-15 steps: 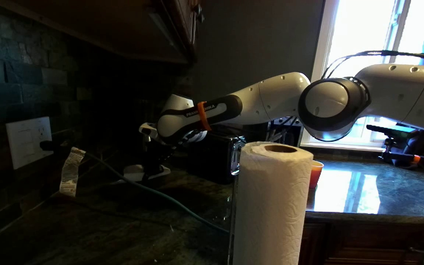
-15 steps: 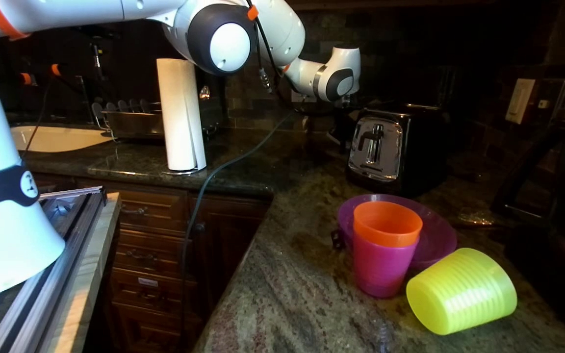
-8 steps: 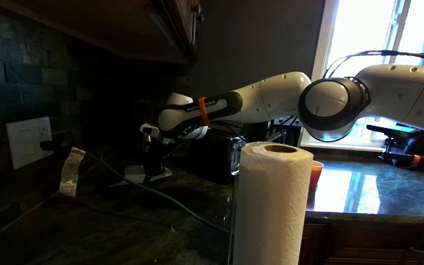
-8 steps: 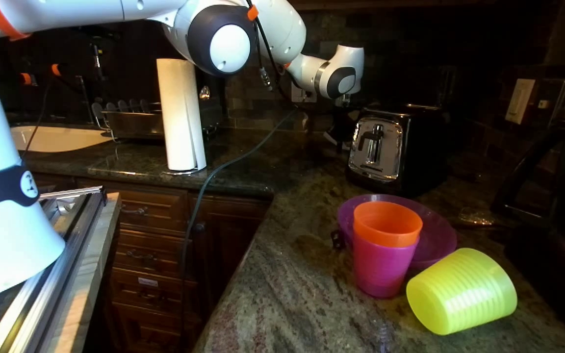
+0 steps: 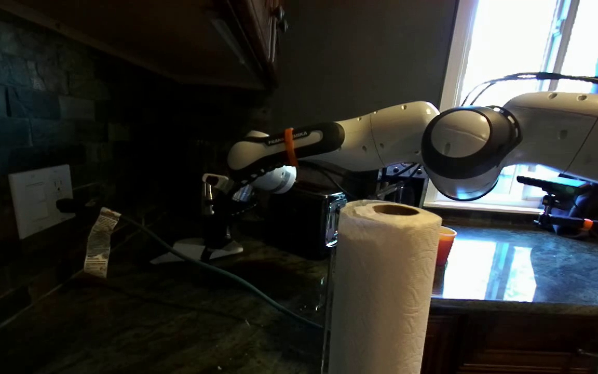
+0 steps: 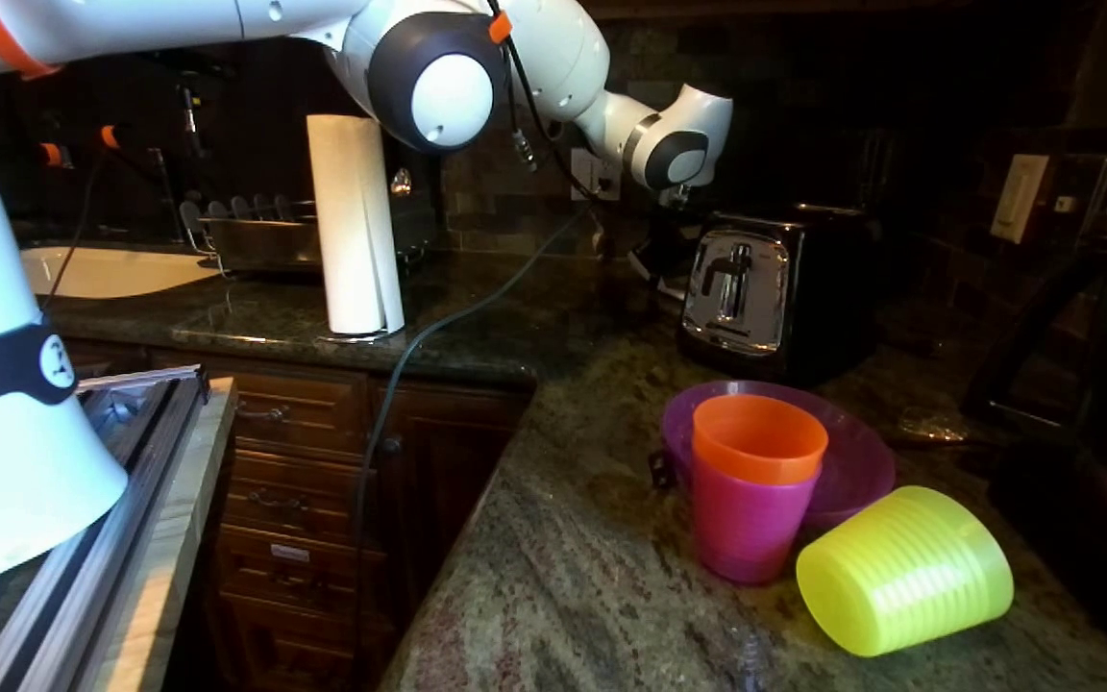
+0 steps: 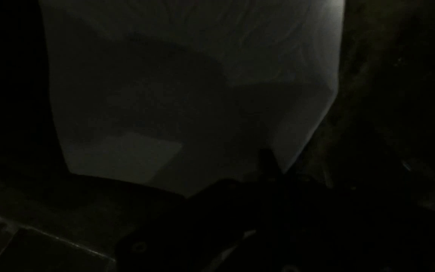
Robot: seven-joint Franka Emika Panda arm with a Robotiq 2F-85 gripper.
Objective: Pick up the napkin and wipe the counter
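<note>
Wrist (image 6: pixel 678 154) about as high as before, pincer (image 5: pixel 211 249) at the napkin (image 7: pixel 191 102), grip or no grip unclear, orange cup (image 6: pixel 760 447) inside pink cup (image 6: pixel 753 529).

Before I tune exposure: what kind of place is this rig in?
Most likely a home kitchen: a toaster and a paper towel roll stand on a dark stone counter, with wooden drawers below.

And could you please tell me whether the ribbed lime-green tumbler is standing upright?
No, the ribbed lime-green tumbler lies on its side on the speckled stone counter.
</note>
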